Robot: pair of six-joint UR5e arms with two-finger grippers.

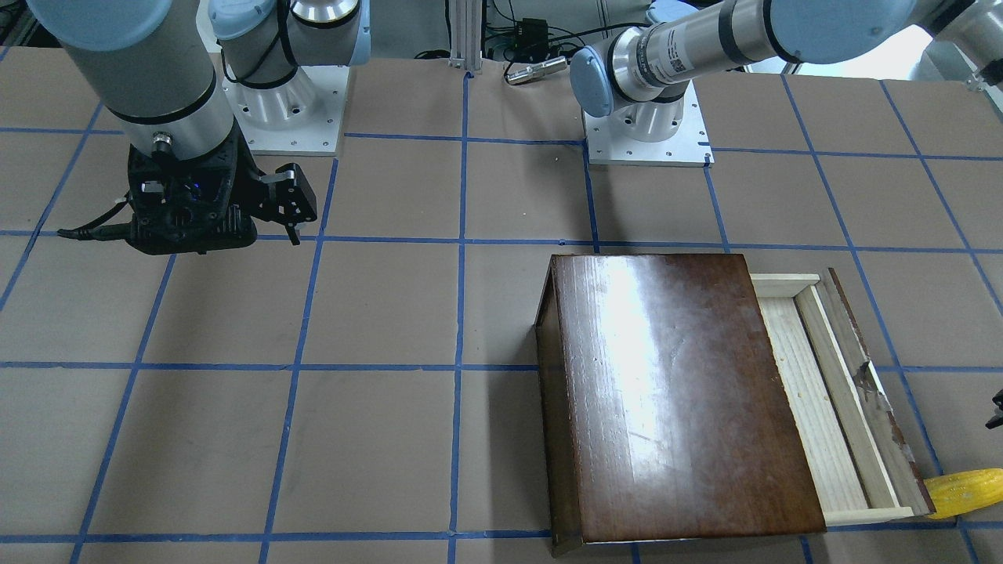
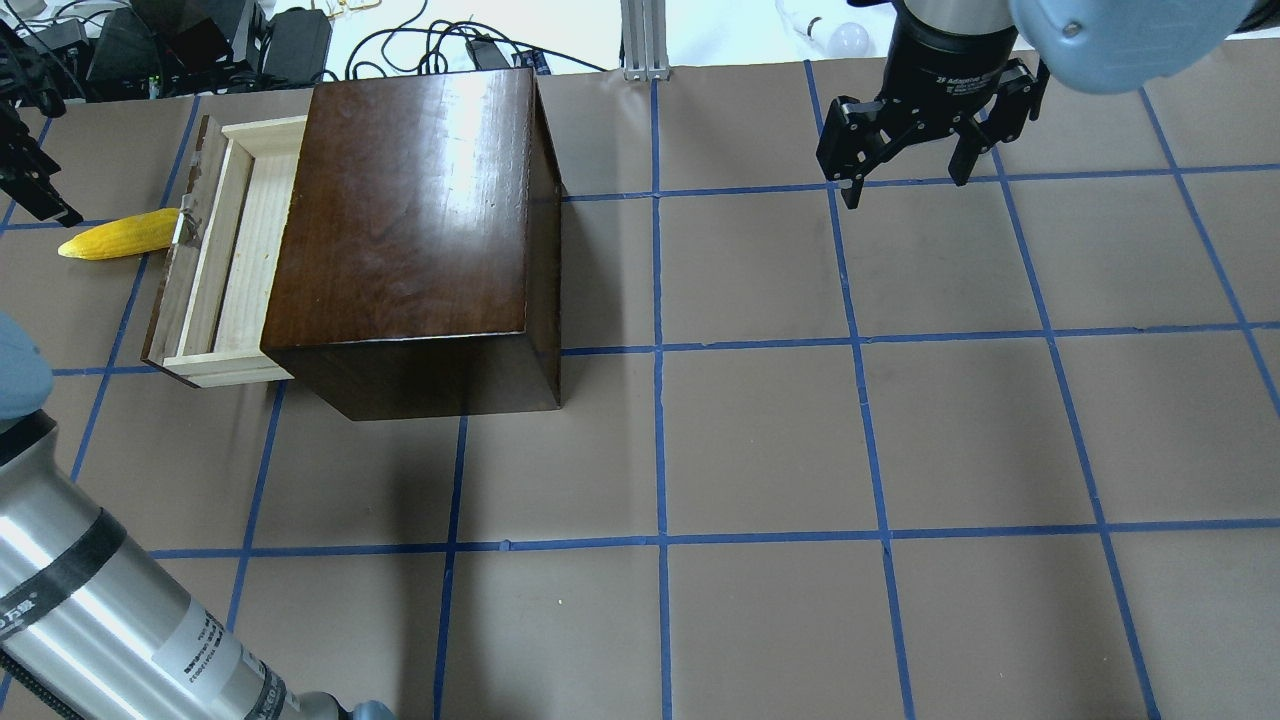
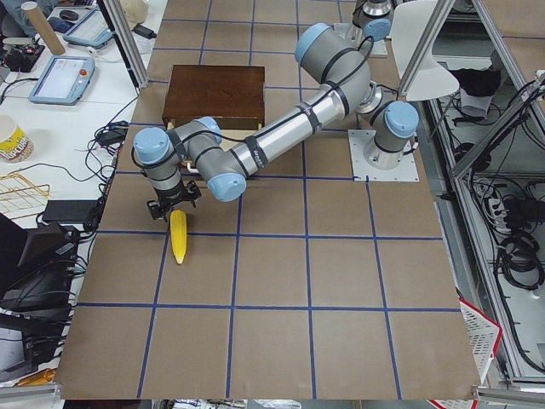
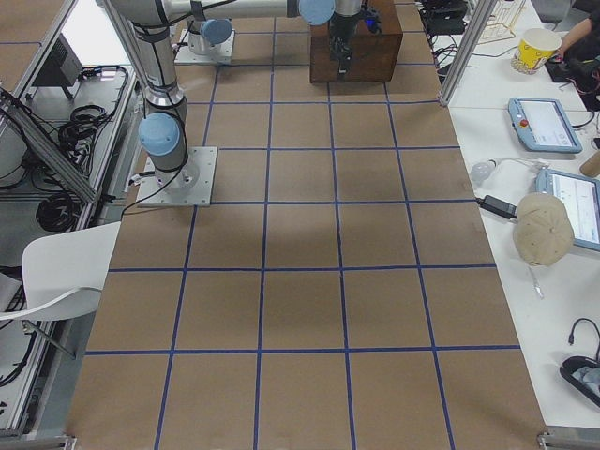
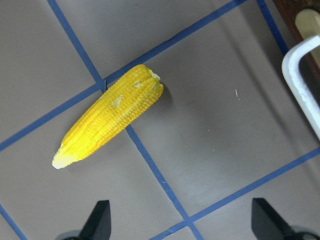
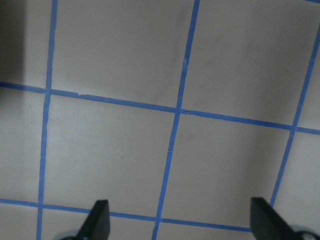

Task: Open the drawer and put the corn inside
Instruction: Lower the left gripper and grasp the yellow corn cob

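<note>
– While the corn [image 5: 107,117] lies on the counter [image 2: 760,430] just outside the front panel of the drawer [image 2: 255,250], the left tool [image 5: 181,222] hangs above it, jaws wide and empty.
– My worry: the tapered corn rolls out of a tip-end pinch, or a finger catches that panel.
– Agreed. The left wrist view shows kernels but little of the drawer. Overhead shows it partly open, and the right tool [image 2: 908,185] spread wide, idle.

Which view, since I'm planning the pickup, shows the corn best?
Left wrist-mounted: the corn lies whole and large, kernels and tapered tip clear. Overhead shows it small beside the drawer front; front-facing crops it at the edge; exterior left shows it small; exterior right does not show it.
</note>
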